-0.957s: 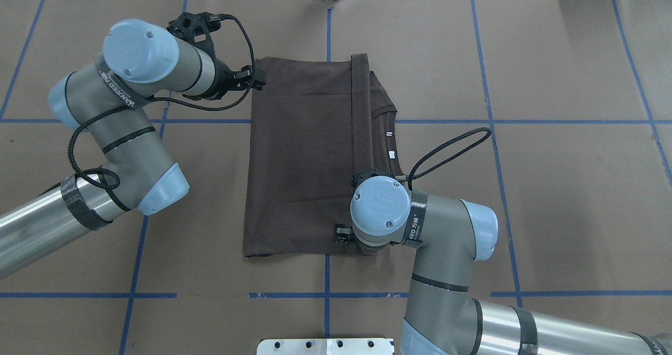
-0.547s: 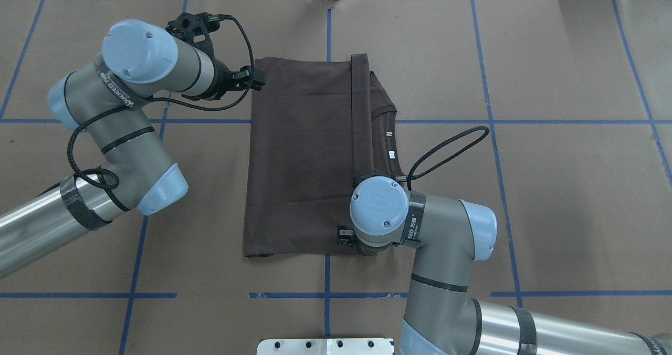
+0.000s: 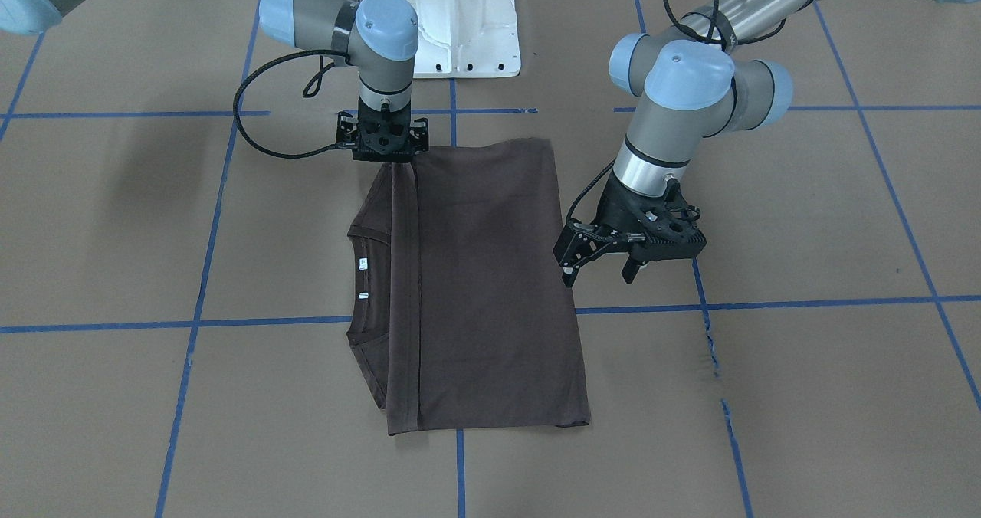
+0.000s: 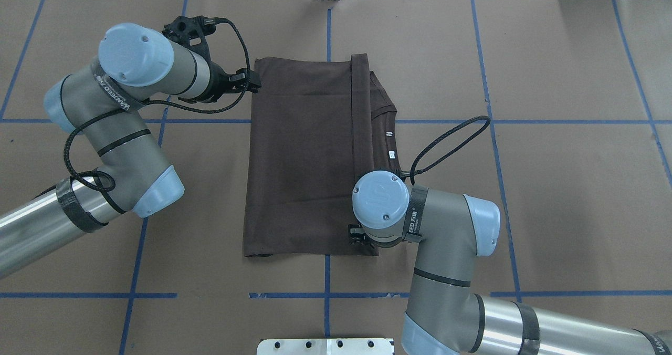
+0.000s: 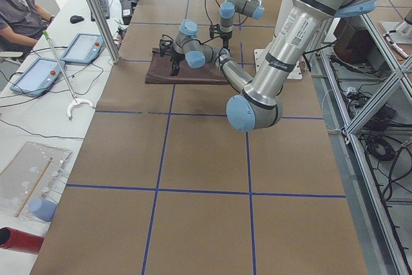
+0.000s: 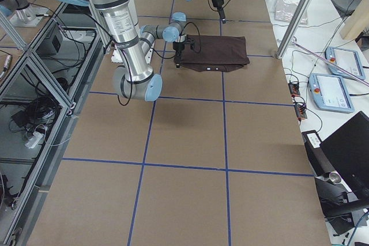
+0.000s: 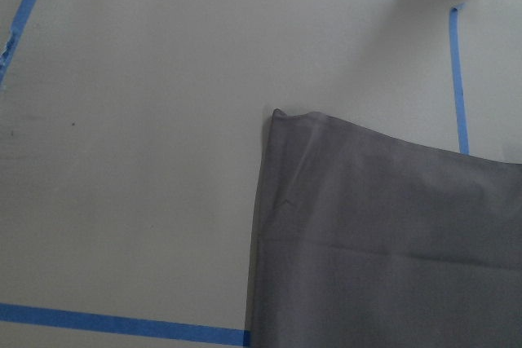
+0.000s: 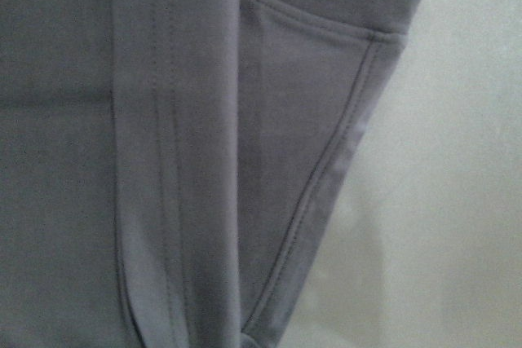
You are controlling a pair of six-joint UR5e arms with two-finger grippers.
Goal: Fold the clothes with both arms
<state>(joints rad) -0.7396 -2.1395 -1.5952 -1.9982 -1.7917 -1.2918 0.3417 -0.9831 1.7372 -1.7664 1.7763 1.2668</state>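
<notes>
Brown taped table (image 4: 551,187) holds the folded T-shirt (image 4: 304,160).

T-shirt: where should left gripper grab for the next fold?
Probably the far corner on the robot's left of the T-shirt, next to the open left gripper. Approach sideways from the left: that folded edge lies flat, with nothing on it.

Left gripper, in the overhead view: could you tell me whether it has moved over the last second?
Yes, slightly. The left gripper has drawn back toward that view's left, away from the unmoved far left corner of the T-shirt.
</notes>
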